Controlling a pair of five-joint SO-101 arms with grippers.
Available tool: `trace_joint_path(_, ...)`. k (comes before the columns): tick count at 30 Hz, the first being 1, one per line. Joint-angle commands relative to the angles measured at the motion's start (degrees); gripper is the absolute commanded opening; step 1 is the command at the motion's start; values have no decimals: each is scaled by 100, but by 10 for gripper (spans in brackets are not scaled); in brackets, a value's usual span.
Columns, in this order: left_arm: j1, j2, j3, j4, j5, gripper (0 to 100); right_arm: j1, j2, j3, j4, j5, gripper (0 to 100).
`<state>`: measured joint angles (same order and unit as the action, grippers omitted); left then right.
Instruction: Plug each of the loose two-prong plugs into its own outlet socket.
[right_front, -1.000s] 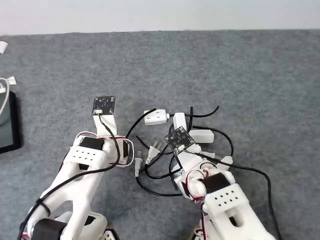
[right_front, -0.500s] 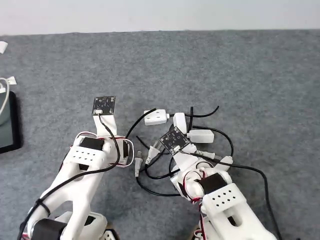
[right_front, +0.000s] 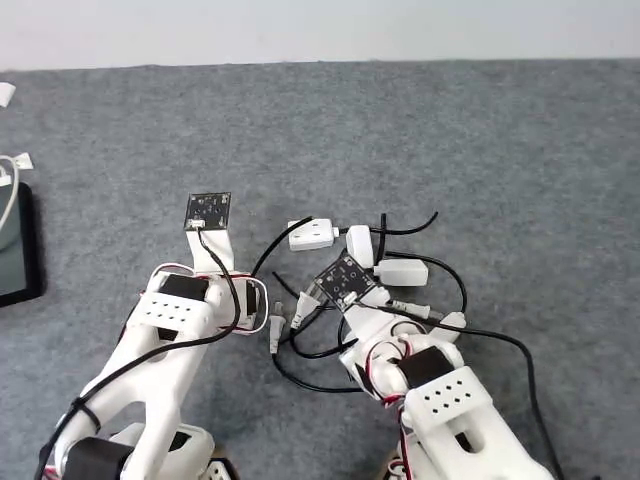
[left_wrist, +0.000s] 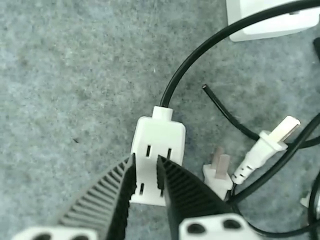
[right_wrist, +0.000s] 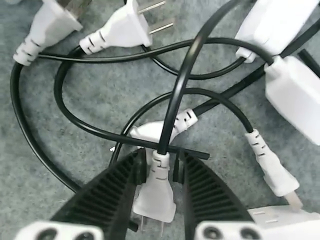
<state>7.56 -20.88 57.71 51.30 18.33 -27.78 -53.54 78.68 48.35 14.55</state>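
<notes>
Mostly looped black cords (right_wrist: 186, 75), ribbed plug (right_wrist: 155, 195), boxy socket (left_wrist: 159, 137)

**White on grey, laced with black**

The outlet socket (left_wrist: 157, 135) is white with dark slots, the two-prong plug (right_wrist: 155, 192) white, its cord (right_wrist: 181, 80) black. The left gripper (left_wrist: 145, 162) is dark grey, ribbed; the table (right_front: 500, 150) mottled grey

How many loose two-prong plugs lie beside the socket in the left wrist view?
2: a grey-pronged plug next to the socket, and a brass-pronged plug just beyond it. Others may be hidden.
</notes>
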Motion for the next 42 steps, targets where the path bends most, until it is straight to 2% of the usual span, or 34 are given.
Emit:
trace_joint_path(1, -88, 70, 180, -26, -9, 17, -48, 57, -202, -57, 62, 103)
trace_joint_path(7, -88, 70, 180, -26, -9, 17, -40, 558, -448, -57, 44, 102)
trace_joint_path(13, -88, 70, 180, -18, -9, 17, -31, 1455, -949, 40, -79, 32)
trace_joint_path(17, -88, 62, 180, -18, -9, 17, -4, 1455, -967, 75, -88, 9)
trace_joint_path(22, -70, 35, 180, -26, -18, 17, 382, 1130, -853, 171, -79, 9)
trace_joint_path(28, -53, 9, 145, 0, -607, 14, 532, 154, -721, 488, 53, 9)
trace_joint_path(34, -53, -70, 127, -44, -756, 15, 910, -725, -862, 875, 176, 9)
trace_joint_path(39, -62, -826, 479, -53, -1582, 15, 919, -822, -1310, 998, 211, 9)
trace_joint_path(42, -53, -1582, 875, -53, -1758, 16, 787, -822, -1662, 910, 149, 9)
